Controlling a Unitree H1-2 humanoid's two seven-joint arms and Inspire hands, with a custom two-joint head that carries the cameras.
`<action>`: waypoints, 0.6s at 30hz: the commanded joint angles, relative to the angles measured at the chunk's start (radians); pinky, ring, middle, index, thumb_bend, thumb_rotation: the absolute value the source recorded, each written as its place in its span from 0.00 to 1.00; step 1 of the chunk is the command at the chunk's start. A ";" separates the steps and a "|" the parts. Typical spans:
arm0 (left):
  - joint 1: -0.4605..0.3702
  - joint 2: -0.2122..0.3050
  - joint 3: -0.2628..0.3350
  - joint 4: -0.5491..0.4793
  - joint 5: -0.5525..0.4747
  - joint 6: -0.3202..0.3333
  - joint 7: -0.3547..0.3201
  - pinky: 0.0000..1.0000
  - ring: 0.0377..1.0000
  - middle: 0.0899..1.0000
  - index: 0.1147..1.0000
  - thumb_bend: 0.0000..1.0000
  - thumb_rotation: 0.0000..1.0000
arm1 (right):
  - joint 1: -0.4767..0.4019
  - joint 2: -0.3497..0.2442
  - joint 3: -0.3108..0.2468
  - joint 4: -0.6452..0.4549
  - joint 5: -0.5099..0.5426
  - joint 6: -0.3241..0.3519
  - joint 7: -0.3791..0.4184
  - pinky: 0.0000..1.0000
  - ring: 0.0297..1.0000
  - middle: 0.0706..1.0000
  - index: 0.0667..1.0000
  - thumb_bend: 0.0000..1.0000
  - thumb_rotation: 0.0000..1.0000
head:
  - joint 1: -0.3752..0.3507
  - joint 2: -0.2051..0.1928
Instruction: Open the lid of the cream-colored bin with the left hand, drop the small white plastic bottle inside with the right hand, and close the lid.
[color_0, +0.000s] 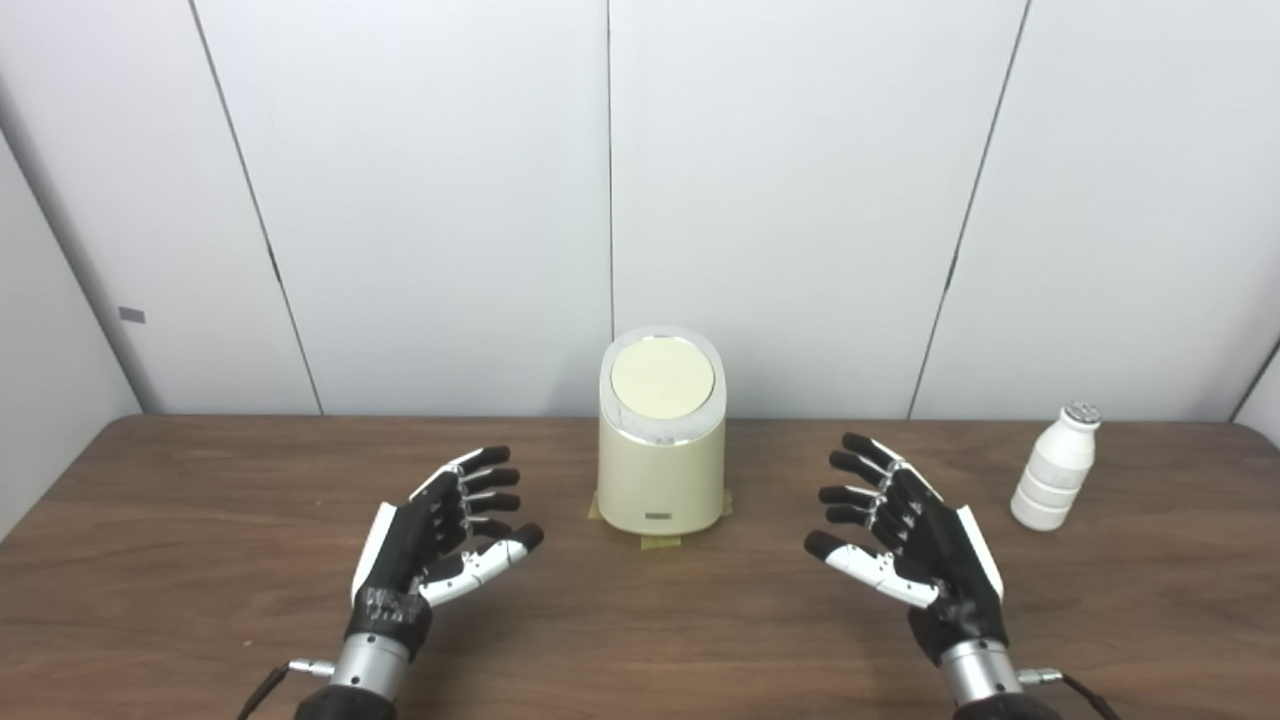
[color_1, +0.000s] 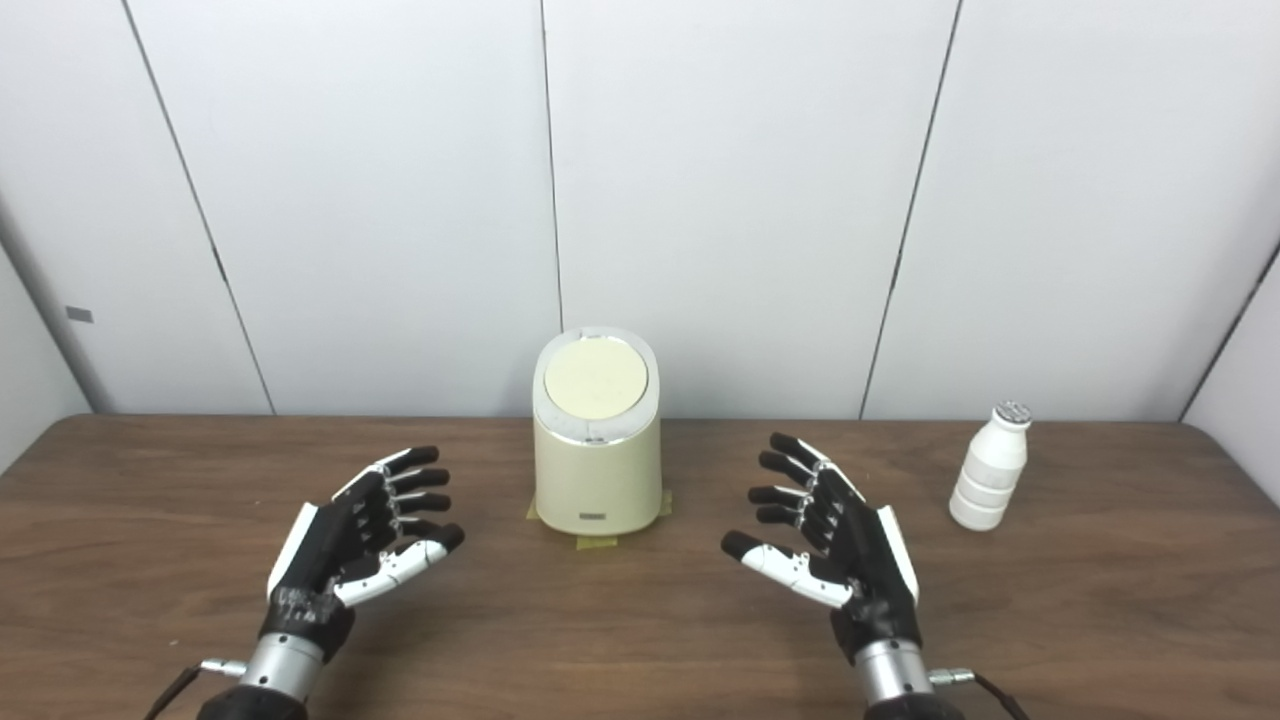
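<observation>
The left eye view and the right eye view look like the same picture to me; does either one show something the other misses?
Only the left eye view: more of the left wall beyond its grey mark. Only the right eye view: more bare table and side wall right of the bottle. Both share the cream bin with its lid shut, yellow tape at its base, and the open, empty left hand and right hand.

The bin (color_0: 661, 470) is showing cream walls, its lid (color_0: 662, 379) a paler cream inside a white rim; the bottle (color_0: 1055, 468) is showing plain white under a speckled grey cap; both hands (color_0: 432, 540) (color_0: 915, 535) are wearing black with white panels; the worktop (color_0: 640, 640) is showing dark brown woodgrain.
</observation>
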 joint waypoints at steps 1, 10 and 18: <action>-0.050 0.002 0.002 -0.020 -0.011 -0.033 0.002 0.60 0.69 0.73 0.78 0.71 0.10 | -0.039 -0.002 -0.001 -0.030 0.005 -0.030 0.002 0.63 0.65 0.77 0.78 0.87 0.21 | -0.001 0.001; -0.051 0.004 0.000 -0.021 -0.004 -0.033 0.004 0.60 0.68 0.73 0.79 0.71 0.11 | -0.039 -0.002 -0.001 -0.033 0.003 -0.023 0.001 0.63 0.66 0.77 0.78 0.87 0.22 | -0.001 0.001; -0.063 -0.013 -0.004 -0.021 0.021 -0.041 0.027 0.63 0.72 0.77 0.80 0.72 0.14 | -0.051 -0.003 0.001 -0.007 0.000 -0.046 0.003 0.62 0.65 0.77 0.78 0.85 0.20 | 0.001 -0.011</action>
